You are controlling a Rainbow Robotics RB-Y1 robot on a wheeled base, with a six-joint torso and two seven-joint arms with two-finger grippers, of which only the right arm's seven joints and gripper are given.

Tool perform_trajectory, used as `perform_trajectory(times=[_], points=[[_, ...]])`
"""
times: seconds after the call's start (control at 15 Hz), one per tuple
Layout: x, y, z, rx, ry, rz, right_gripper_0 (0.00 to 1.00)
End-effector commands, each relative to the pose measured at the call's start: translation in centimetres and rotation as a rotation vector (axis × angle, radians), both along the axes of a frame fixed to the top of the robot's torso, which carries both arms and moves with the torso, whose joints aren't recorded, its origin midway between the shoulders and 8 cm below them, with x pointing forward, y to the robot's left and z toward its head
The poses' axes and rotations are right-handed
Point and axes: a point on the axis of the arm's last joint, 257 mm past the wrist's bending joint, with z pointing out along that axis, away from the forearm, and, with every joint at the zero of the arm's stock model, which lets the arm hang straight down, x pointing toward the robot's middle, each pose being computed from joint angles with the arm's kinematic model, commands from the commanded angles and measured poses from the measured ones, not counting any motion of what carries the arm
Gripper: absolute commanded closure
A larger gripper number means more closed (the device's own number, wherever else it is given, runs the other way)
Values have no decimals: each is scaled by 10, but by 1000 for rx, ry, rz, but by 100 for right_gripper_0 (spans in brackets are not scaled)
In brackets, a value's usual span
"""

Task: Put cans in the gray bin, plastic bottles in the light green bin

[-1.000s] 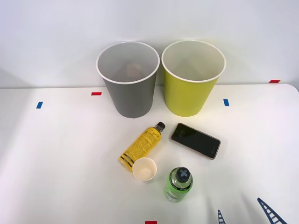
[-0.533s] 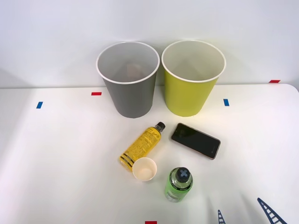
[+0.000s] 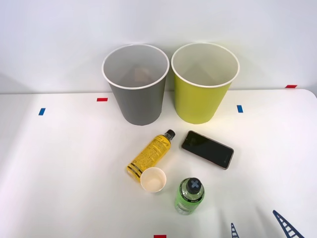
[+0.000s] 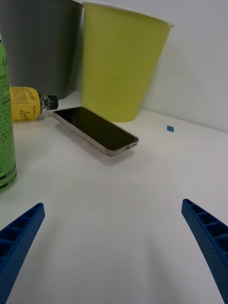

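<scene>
Bottles come first here: the clear green plastic bottle with the dark gray cap (image 3: 189,196) stands upright at the near edge of the white desk (image 3: 59,168), just left of the right gripper (image 4: 114,247), whose blue ribbed fingers (image 4: 209,237) are spread wide. The yellow plastic bottle with the black cap (image 3: 150,154) lies on its side, cap toward the tall light green bin (image 3: 203,94), which looks empty. Inside the tall gray bin (image 3: 136,99) something reddish shows, likely the can
</scene>
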Motion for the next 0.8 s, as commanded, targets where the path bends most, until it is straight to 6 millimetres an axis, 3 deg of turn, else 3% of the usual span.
perform_trajectory(times=[0.07, 0.8], points=[[0, 0, 0, 0, 0, 0, 0], [0, 0, 0, 0, 0, 0, 0]])
